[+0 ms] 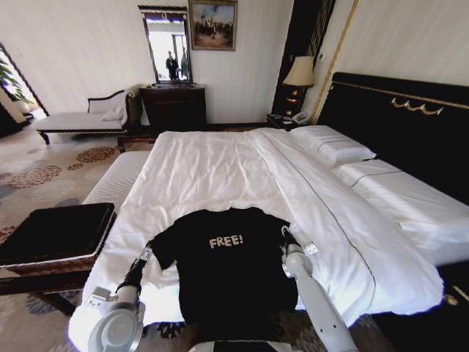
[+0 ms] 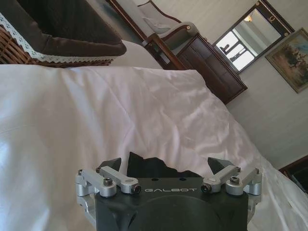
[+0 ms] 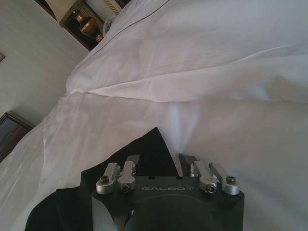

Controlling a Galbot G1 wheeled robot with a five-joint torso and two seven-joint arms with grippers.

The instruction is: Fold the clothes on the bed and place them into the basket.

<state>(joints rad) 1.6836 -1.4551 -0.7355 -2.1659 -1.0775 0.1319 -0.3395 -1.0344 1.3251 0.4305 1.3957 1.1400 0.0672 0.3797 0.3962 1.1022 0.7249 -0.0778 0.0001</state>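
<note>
Nearest, both arms reach forward onto the bed's [image 1: 220,169] near edge, one at each sleeve of the T-shirt [image 1: 227,279]. The left gripper [image 1: 144,253] sits at the shirt's left sleeve; in its wrist view its fingers [image 2: 109,164] stand apart with a peak of black cloth between them. The right gripper [image 1: 286,236] sits at the right sleeve, and its wrist view likewise shows the jaws apart with a point of black sleeve between them. Neither looks clamped yet, though whether the pads touch the fabric cannot be told.

The shirt lies flat, chest up, "FREE!" lettering showing, its long axis running from the hem near the robot to the collar farther up the bed. Each sleeve lies directly ahead of its own gripper, so both arms are about equally near; the fold looks to turn on both sleeves being taken at once.

Off to the left, beside the bed and well apart from the shirt, stands the basket [image 1: 18,262], nearer the left arm. Beyond it along the mattress lies a white bench [image 1: 117,180]. Beyond the shirt stretches bare white sheet, then pillows [image 1: 333,147] against the headboard [image 1: 410,125].
</note>
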